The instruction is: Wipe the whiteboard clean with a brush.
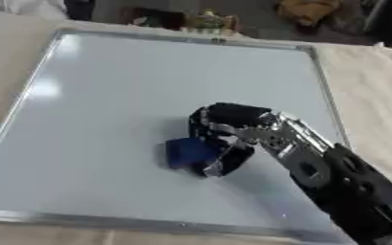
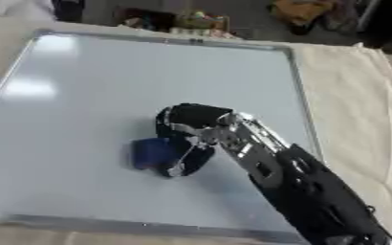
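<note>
A large whiteboard [image 1: 115, 86] with a silver frame lies flat on a cloth-covered table and fills most of both views. Its surface looks blank, with only light glare at the left. My right hand [image 1: 224, 127] reaches in from the lower right and sits near the board's middle, fingers curled round a dark blue brush [image 1: 187, 153]. The brush rests on the board just left of and below the hand. My left hand shows in neither view.
Beige cloth [image 1: 375, 95] covers the table to the right of the board and along its near edge. Clutter and dark shapes [image 1: 208, 19] lie beyond the far edge of the board.
</note>
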You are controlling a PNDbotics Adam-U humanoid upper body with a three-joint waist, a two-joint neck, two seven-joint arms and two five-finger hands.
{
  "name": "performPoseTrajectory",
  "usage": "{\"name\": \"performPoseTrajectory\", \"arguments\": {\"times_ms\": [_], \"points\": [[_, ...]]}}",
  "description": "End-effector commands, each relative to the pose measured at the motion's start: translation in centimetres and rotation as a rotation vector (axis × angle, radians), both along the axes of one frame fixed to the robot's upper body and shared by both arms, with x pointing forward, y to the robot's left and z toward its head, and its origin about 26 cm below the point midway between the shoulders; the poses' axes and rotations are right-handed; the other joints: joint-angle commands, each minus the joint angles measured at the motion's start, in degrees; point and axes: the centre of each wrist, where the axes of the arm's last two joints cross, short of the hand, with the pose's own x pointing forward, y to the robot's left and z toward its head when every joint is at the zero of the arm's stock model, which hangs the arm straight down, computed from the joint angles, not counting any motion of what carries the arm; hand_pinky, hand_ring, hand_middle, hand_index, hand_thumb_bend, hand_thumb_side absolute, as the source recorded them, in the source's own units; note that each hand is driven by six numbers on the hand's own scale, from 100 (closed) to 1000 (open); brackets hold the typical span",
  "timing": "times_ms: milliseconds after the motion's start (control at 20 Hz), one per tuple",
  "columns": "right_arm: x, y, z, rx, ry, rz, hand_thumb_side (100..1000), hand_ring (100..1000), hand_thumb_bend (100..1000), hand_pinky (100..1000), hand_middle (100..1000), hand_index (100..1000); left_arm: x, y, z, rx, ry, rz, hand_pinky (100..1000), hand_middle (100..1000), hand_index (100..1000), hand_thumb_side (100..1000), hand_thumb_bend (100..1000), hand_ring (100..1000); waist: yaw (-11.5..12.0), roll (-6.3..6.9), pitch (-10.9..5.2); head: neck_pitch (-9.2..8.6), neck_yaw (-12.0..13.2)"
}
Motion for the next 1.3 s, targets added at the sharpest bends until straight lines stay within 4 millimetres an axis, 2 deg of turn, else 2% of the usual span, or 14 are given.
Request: {"name": "performPoseTrajectory", "arguments": {"times_ms": [50,200,850,1300], "points": [[0.1,-0.2,0.5,0.005,0.012,-0.001,234,786,351,644,592,100,-0.1,0.0,0.7,0.014,-0.022,0.001,654,558,662,973,304,629,0.1,0.32,-0.89,-0.63,0.1],[0.1,-0.3,0.6,0.008,0.015,-0.001,240,783,348,640,554,100,-0.1,0.0,0.8,0.014,-0.023,0.0,655,558,662,973,304,629,0.1,0.32,-0.93,-0.69,0.1],[0.1,-0.6,1.1,0.026,0.005,-0.001,249,775,358,632,489,100,0.0,0.0,0.7,0.016,-0.02,-0.002,655,558,661,973,306,630,0.0,0.4,-1.14,-0.98,0.2],[0.1,-1.3,1.5,0.033,-0.01,-0.017,260,766,366,631,398,100,0.0,0.0,0.7,0.019,-0.018,-0.003,655,558,661,974,303,630,-0.2,0.51,-1.06,-1.04,0.3]]}}
